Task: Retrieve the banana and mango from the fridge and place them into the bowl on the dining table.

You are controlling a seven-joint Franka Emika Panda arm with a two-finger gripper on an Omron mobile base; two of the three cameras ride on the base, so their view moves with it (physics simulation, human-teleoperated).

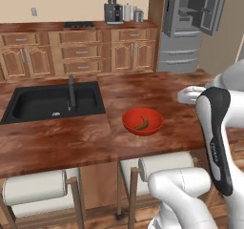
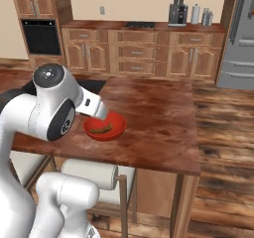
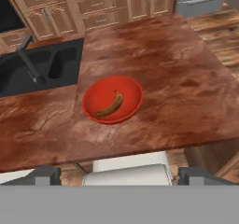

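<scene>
On the reddish-brown dining table [image 1: 143, 89] stands a glossy red bowl [image 1: 152, 116] [image 2: 115, 130] [image 3: 130, 90]. Inside it lies the banana [image 1: 142, 124] [image 2: 101, 129] [image 3: 110, 105], brownish-yellow and curved. In the hand view my gripper [image 3: 120, 175] hovers above and short of the bowl, fingers wide apart and nothing between them. My hand [image 1: 190, 95] sits to the right of the bowl above the table's near side. The grey fridge [image 1: 183, 37] [image 2: 240, 38] stands at the back right with an upper door swung open. The mango is out of view.
A black sink [image 1: 52, 101] with a faucet [image 1: 71, 90] is sunk into the table's left part. Two white-cushioned stools [image 1: 33, 187] [image 1: 162, 163] stand under the near edge. Wooden cabinets [image 1: 78, 51] and a coffee machine [image 1: 113, 12] line the back wall.
</scene>
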